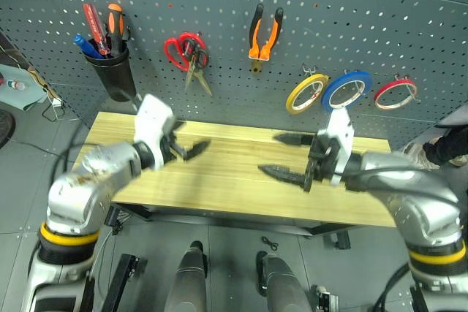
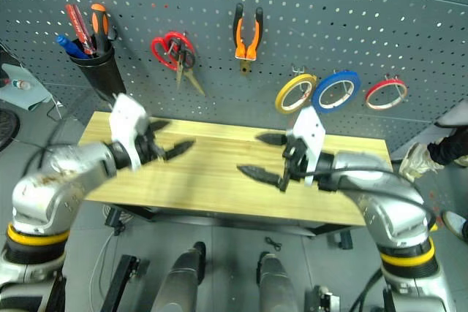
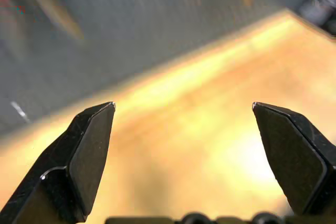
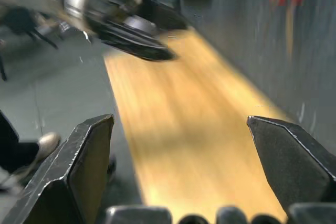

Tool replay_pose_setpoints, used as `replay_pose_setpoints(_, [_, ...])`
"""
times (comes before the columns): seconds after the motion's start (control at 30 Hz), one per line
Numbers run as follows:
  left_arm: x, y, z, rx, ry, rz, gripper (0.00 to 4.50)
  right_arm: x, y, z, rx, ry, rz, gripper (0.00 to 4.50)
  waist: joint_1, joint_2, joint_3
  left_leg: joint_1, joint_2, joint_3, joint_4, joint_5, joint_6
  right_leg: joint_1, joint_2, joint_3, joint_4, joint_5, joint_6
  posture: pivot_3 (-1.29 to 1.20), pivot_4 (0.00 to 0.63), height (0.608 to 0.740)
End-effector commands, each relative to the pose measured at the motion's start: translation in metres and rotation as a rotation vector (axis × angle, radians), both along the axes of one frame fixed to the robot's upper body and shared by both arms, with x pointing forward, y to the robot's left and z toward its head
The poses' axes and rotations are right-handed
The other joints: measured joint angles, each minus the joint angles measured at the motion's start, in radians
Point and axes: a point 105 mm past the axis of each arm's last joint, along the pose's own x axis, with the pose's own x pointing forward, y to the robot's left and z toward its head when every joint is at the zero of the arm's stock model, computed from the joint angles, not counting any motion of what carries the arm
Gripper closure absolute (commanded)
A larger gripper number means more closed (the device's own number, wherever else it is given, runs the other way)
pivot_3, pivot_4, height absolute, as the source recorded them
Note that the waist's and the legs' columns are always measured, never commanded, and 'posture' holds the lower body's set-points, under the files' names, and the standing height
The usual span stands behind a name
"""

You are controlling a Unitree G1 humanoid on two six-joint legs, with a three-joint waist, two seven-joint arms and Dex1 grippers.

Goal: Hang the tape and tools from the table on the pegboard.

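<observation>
Left eye view: no writing legible; left pincer (image 1: 189, 144) and right pincer (image 1: 287, 156) spread, empty.

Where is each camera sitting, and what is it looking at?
Left eye view: on the robot's head, looking down at the table and pegboard; both arms show, with the left claw and right claw open.
Right eye view: beside it, same scene, same arms.
Left wrist view: on the left wrist, looking along its two black fingers over the table.
Right wrist view: on the right wrist, looking along the table toward the left claw.
Shared: every view shows the wooden table.
</observation>
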Motion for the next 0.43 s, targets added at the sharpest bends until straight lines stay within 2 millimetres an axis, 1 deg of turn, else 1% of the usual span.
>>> replay_pose_setpoints(0.03, [0.002, 0.004, -0.044, 0.052, 0.056, 0.021, 0.04, 0.011, -0.016, -0.035, -0.082, 0.021, -0.18, 0.0, 0.002, 0.0, -0.002, 0.0, 0.0, 0.0, 0.0, 0.0, 0.0, 0.001, 0.0, 0.0, 0.0, 0.0, 0.0, 0.16, 0.222, 0.74])
replay_pose_setpoints(0.07, [0.002, 0.002, -0.057, 0.074, 0.065, 0.01, 0.04, 0.018, -0.025, -0.048, -0.104, 0.033, -0.248, 0.0, 0.003, 0.0, -0.003, 0.001, 0.0, 0.001, 0.0, 0.0, 0.0, 0.001, 0.0, 0.0, -0.001, -0.001, -0.002, 0.16, 0.222, 0.74])
replay_pose_setpoints(0.1, [0.002, 0.001, -0.066, 0.093, 0.068, -0.004, 0.04, 0.021, -0.031, -0.057, -0.121, 0.04, -0.293, 0.0, 0.002, 0.0, -0.004, 0.001, 0.0, 0.001, 0.0, 0.0, 0.0, 0.002, 0.0, 0.0, -0.002, -0.002, -0.004, 0.16, 0.222, 0.74])
replay_pose_setpoints(0.13, [0.004, -0.001, -0.076, 0.087, 0.086, -0.002, 0.04, 0.029, -0.042, -0.066, -0.125, 0.049, -0.371, 0.0, 0.003, 0.0, -0.004, 0.001, 0.0, 0.001, 0.0, 0.0, 0.0, 0.002, 0.0, 0.0, -0.002, -0.003, -0.005, 0.14, 0.221, 0.74])
replay_pose_setpoints(0.23, [0.012, -0.005, -0.094, 0.057, 0.124, 0.021, 0.04, 0.041, -0.064, -0.087, -0.14, 0.055, -0.521, 0.0, 0.003, 0.0, -0.013, 0.001, 0.0, 0.002, 0.001, 0.0, 0.0, 0.003, -0.001, 0.0, -0.003, -0.002, -0.004, 0.14, 0.218, 0.74])
replay_pose_setpoints(0.3, [0.018, -0.004, -0.101, 0.07, 0.127, 0.035, 0.04, 0.044, -0.07, -0.095, -0.135, 0.062, -0.576, 0.0, 0.003, 0.0, -0.017, 0.002, 0.0, 0.002, 0.001, 0.0, 0.0, 0.004, -0.001, 0.0, -0.003, -0.002, -0.004, 0.13, 0.216, 0.74])
replay_pose_setpoints(0.43, [0.022, -0.001, -0.108, 0.075, 0.14, 0.044, 0.04, 0.044, -0.07, -0.098, -0.107, 0.061, -0.62, 0.0, -0.002, 0.0, -0.018, 0.008, 0.0, 0.002, -0.001, 0.0, 0.001, 0.008, -0.001, 0.0, -0.003, -0.001, -0.003, 0.13, 0.211, 0.74])
